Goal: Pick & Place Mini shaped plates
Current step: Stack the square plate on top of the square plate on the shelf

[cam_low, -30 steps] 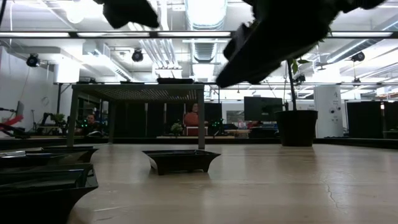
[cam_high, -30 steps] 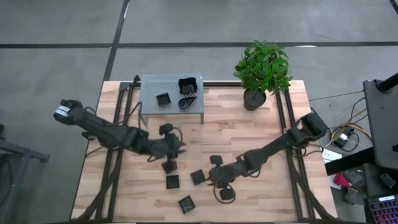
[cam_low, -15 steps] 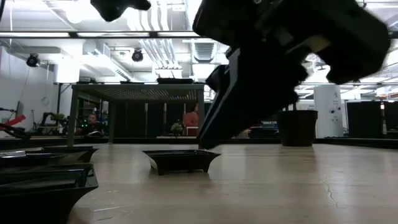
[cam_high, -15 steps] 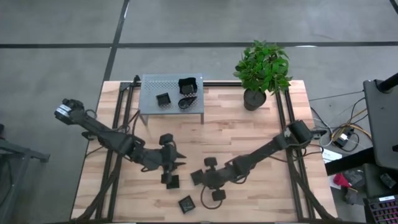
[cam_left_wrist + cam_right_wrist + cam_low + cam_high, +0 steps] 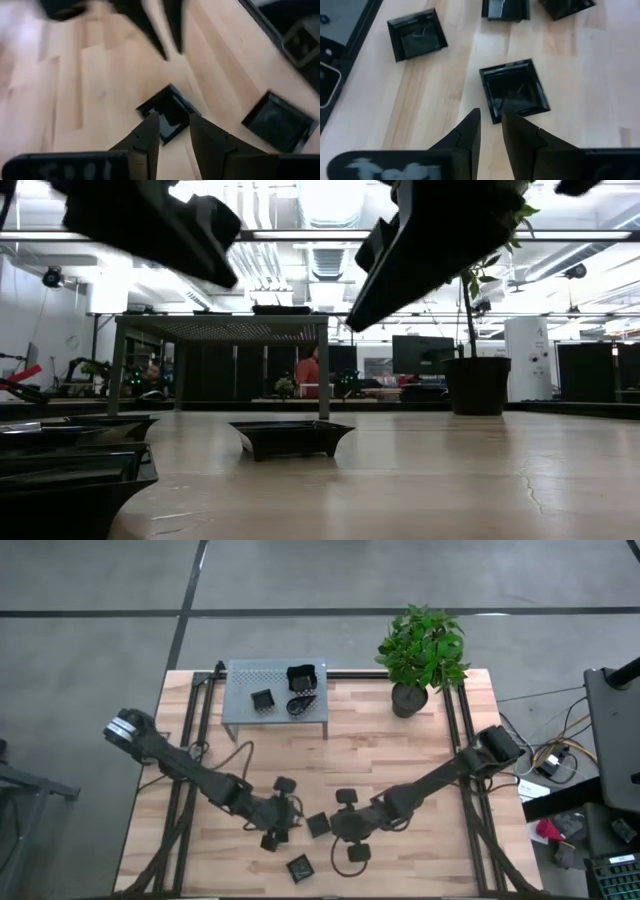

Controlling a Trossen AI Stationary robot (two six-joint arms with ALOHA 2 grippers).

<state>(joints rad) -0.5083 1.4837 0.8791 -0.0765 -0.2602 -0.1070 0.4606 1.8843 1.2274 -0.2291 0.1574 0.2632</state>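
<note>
Two dark arms are reaching over a pale wooden table [image 5: 400, 755] inside a large hall with bright ceiling lights and a person [image 5: 309, 370] sitting far behind. A small grey perforated stand [image 5: 240, 690] is occupying the far edge, carrying three mini plates [image 5: 301, 677], and a potted plant [image 5: 420, 655] is standing beside it.

Left gripper [image 5: 283, 822] is hovering near the front edge; its fingers [image 5: 148, 137] are standing slightly apart and holding nothing, with one square plate [image 5: 167, 112] lying just ahead of the tips and another [image 5: 278, 120] off to one side.

Right gripper [image 5: 330, 827] is hanging close beside the left one. Its fingers [image 5: 470, 131] are showing only a narrow gap, empty, their tips poised just short of the near rim of a square plate [image 5: 515, 95]; whether they are touching it cannot be told. Further plates [image 5: 415, 37] are lying beyond on the bare wood.
</note>
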